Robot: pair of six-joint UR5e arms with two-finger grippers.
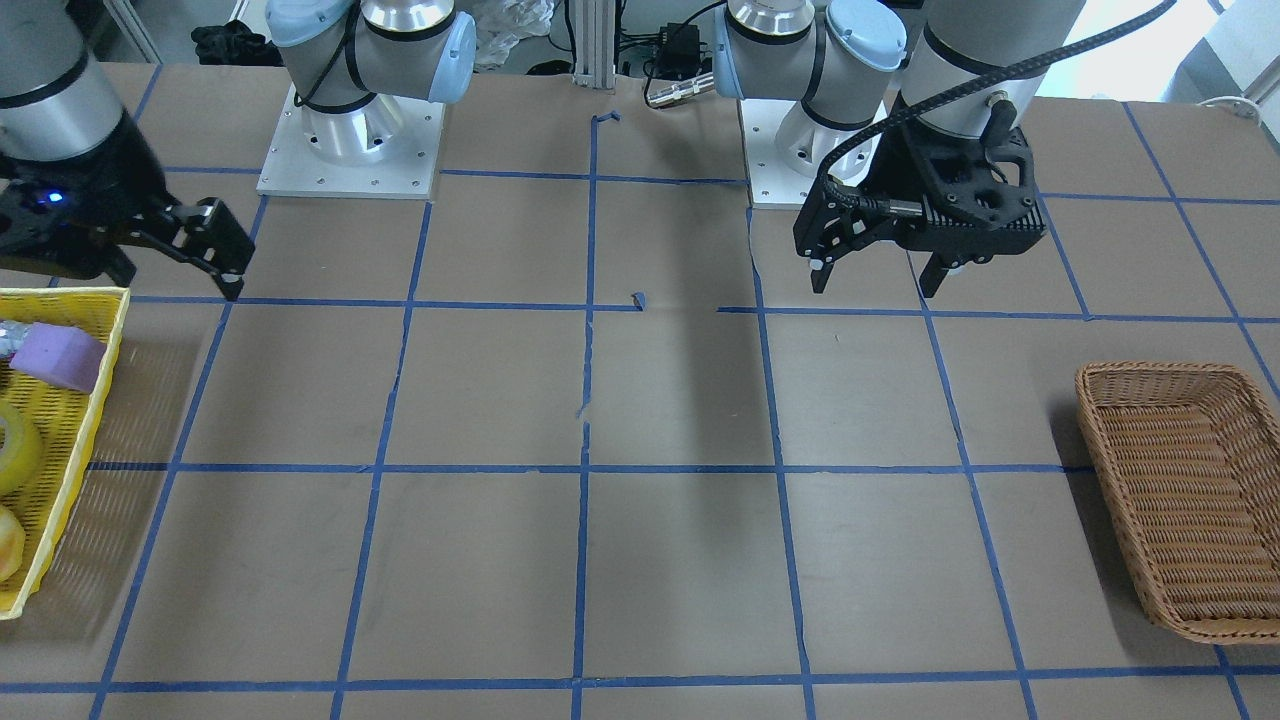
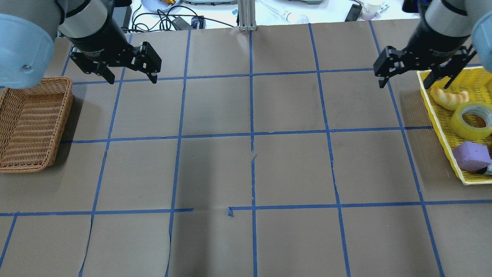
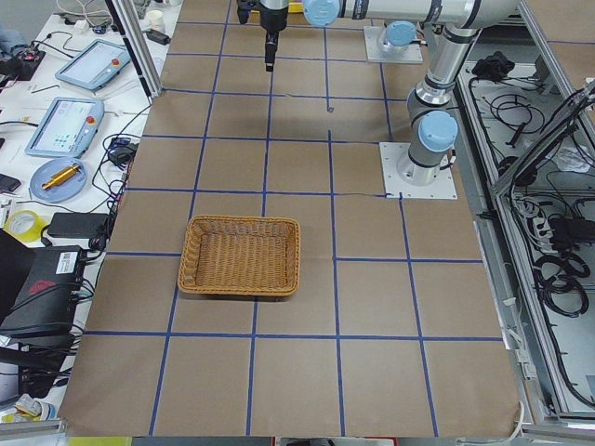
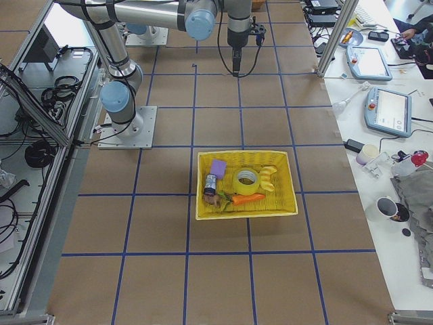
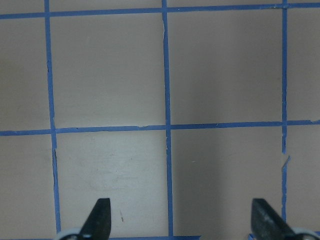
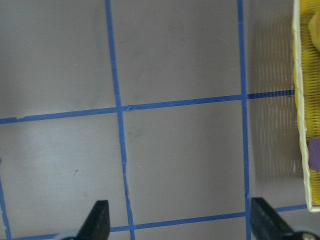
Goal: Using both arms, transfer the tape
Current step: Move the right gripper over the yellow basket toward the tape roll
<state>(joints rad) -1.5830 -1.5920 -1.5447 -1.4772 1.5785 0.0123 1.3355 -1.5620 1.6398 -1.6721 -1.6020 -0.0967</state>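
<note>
Tape [image 2: 459,125] in yellow basket [image 2: 437,115] beside purple block [image 2: 471,156]; left hand [image 2: 133,80] and right hand [image 2: 404,85] spread.

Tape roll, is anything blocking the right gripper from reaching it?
Nothing visible. The tape lies uncovered in the yellow basket, next to a purple block; the open right gripper hangs near the basket's edge.

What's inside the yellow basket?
The tape roll, a purple block, a pale yellow fruit, an orange carrot and a small grey cylinder. Whatever lies beneath them on the yellow basket floor is covered.
</note>
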